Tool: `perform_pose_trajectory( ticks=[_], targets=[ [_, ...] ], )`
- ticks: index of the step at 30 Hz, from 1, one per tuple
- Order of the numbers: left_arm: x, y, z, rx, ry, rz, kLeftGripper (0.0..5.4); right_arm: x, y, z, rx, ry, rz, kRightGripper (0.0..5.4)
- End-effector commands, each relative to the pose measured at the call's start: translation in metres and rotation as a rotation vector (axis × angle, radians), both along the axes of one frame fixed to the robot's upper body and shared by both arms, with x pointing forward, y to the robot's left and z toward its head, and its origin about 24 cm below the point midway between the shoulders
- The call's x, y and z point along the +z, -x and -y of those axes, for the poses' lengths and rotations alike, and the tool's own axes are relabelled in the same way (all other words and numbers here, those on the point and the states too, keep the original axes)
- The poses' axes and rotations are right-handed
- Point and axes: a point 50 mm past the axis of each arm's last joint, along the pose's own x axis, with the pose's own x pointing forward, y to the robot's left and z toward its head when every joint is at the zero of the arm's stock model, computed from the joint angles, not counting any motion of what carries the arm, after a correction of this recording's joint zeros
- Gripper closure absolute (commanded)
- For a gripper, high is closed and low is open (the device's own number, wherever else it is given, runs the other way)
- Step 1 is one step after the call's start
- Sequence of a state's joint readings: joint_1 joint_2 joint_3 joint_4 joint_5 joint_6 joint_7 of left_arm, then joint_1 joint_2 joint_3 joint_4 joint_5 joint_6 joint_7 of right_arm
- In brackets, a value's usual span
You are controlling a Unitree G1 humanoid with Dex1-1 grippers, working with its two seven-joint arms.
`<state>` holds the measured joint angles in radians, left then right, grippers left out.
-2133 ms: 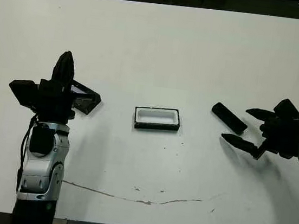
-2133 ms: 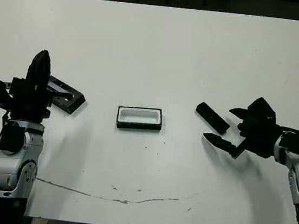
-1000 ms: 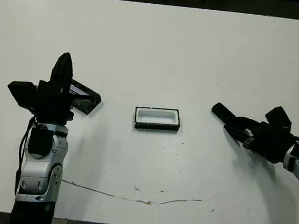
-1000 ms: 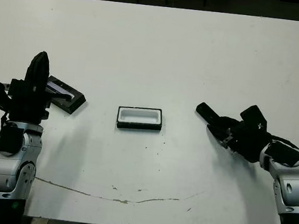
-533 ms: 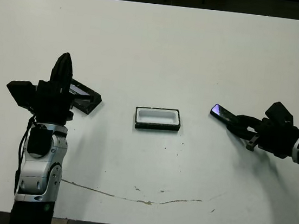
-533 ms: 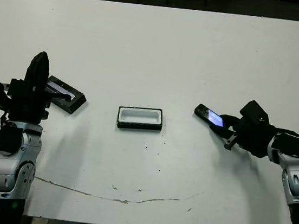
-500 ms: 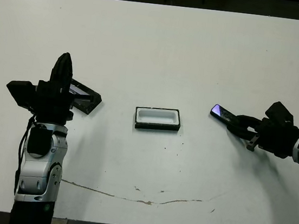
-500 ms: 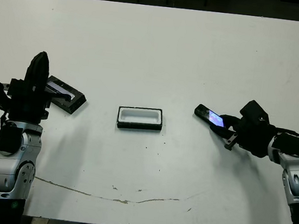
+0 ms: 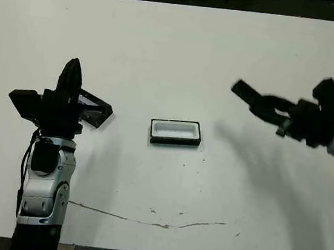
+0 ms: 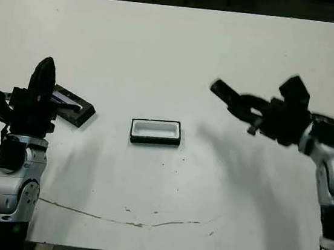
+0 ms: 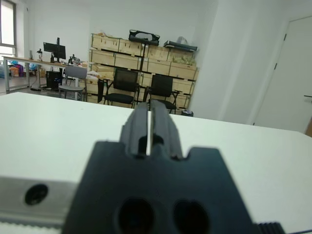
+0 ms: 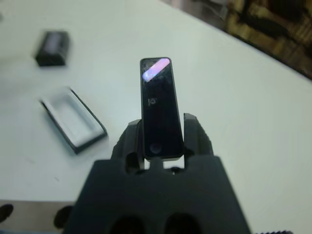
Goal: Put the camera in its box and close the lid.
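Note:
My right gripper (image 9: 268,107) is shut on the camera (image 9: 247,93), a slim black bar held in the air to the right of the box, above the table. In the right wrist view the camera (image 12: 159,105) stands up between the fingers (image 12: 196,132) with a purple glint at its far end. The box (image 9: 176,132), black-rimmed with a white lining, lies open-topped at the table's middle. The lid (image 9: 94,109) lies flat at the left. My left gripper (image 9: 72,69) points forward just left of the lid, fingers shut on nothing.
The white table (image 9: 176,47) has a thin dark crack line (image 9: 161,223) near its front edge. Beyond the table, the left wrist view shows an office with chairs (image 11: 124,85) and shelves of boxes (image 11: 146,56).
My right gripper closed on the camera where it lay on the table, then lifted it up and a little toward the box. The left arm, lid and box have not moved.

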<state>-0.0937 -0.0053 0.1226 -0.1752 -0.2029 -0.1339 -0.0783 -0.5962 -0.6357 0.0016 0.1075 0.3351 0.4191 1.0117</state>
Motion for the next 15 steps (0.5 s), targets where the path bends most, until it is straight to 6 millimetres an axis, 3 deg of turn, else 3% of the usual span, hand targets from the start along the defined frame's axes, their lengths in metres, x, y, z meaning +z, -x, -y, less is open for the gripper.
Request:
perform_pose_trajectory(
  ticks=[1,6,15],
  targets=[
    [-0.006,0.002,-0.001,0.014,0.002,-0.030,5.40,0.007,-0.008,-0.016,0.082,-0.014,-0.006,4.71],
    [-0.006,0.002,-0.001,0.022,-0.023,-0.025,5.40,0.012,-0.015,-0.034,0.148,0.058,-0.030,4.71],
    [-0.007,0.002,-0.001,0.022,-0.025,-0.024,5.40,0.011,-0.024,-0.066,0.286,0.351,-0.074,4.71]
  ],
)
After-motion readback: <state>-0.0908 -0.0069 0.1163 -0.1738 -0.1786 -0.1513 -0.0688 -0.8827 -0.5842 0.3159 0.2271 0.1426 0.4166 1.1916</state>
